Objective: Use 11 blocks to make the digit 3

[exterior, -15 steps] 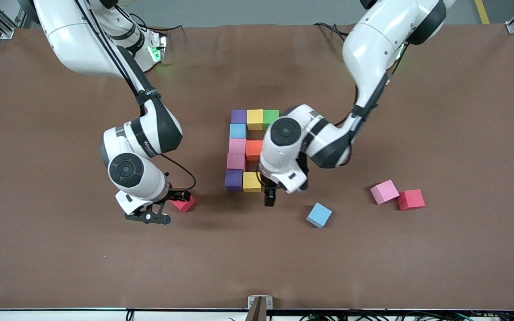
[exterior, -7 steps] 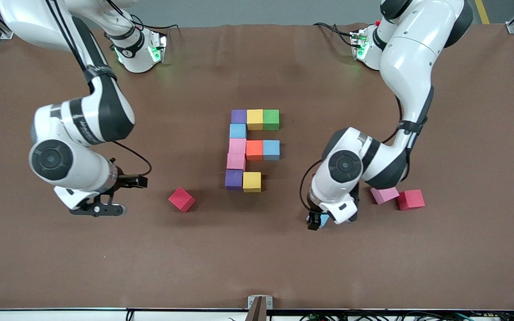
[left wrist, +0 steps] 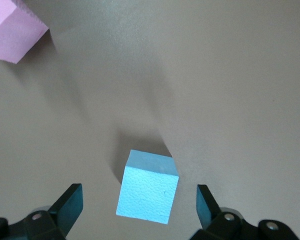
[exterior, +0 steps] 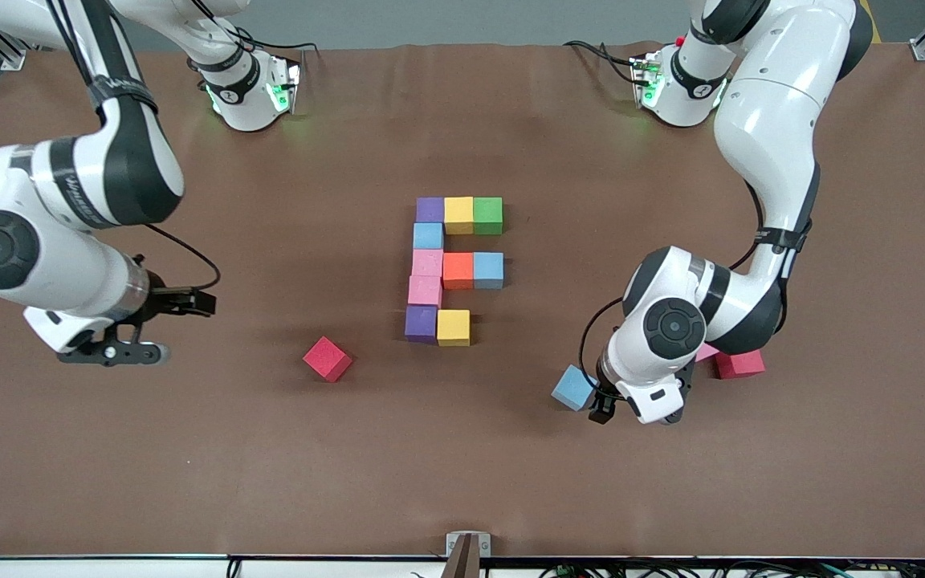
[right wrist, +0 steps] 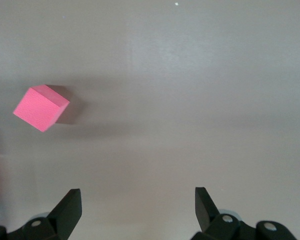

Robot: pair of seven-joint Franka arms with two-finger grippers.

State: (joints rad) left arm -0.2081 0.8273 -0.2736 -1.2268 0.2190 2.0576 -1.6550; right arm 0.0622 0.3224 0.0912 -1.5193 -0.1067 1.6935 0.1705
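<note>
Several blocks stand joined in a figure mid-table: a row of purple (exterior: 429,209), yellow (exterior: 458,214) and green (exterior: 487,215), then a column of light blue (exterior: 428,235), pink (exterior: 427,262), pink (exterior: 425,291) and purple (exterior: 421,323). Orange (exterior: 458,270) and light blue (exterior: 488,270) branch off the upper pink. Another yellow (exterior: 453,327) sits beside the lower purple. A loose light blue block (exterior: 573,387) (left wrist: 147,192) lies toward the left arm's end. My left gripper (exterior: 603,409) (left wrist: 139,197) hangs open just above it, fingers wide on either side, not touching. A loose pink block (exterior: 706,352) (left wrist: 12,30) is mostly hidden by the left arm. My right gripper (exterior: 113,353) (right wrist: 137,197) is open and holds nothing.
One red cube (exterior: 328,359) (right wrist: 41,107) lies toward the right arm's end, nearer the front camera than the figure. A second red cube (exterior: 739,364) sits against the loose pink block.
My left gripper has swung from the figure's yellow end over to the loose light blue block, uncovering the light blue block beside the orange. My right arm has drawn back from the red cube.
</note>
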